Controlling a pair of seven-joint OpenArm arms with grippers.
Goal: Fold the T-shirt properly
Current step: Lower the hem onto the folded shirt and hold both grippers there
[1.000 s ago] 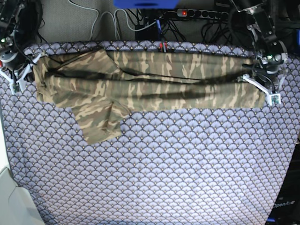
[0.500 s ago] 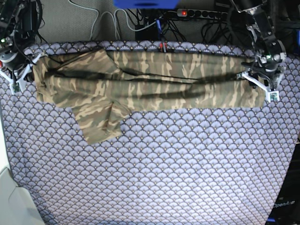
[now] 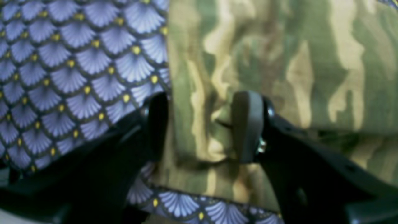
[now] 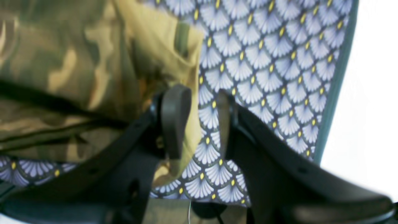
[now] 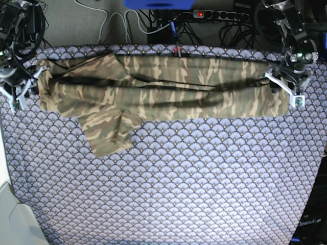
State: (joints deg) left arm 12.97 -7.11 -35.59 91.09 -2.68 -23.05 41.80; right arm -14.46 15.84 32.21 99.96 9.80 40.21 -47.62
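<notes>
We have the T-shirt (image 5: 163,89) laid as a long folded band across the far side of the patterned cloth (image 5: 179,184), one sleeve (image 5: 107,133) jutting toward us; both grippers stand with jaws apart. The left gripper (image 3: 202,127) straddles the hem edge without pinching it; the right gripper (image 4: 199,121) sits at the shirt's corner, one pad against cloth. The risk as we see it — a pad snagging fabric on lifting away, dragging the fold open; the loose sleeve may also skew the next fold.
</notes>
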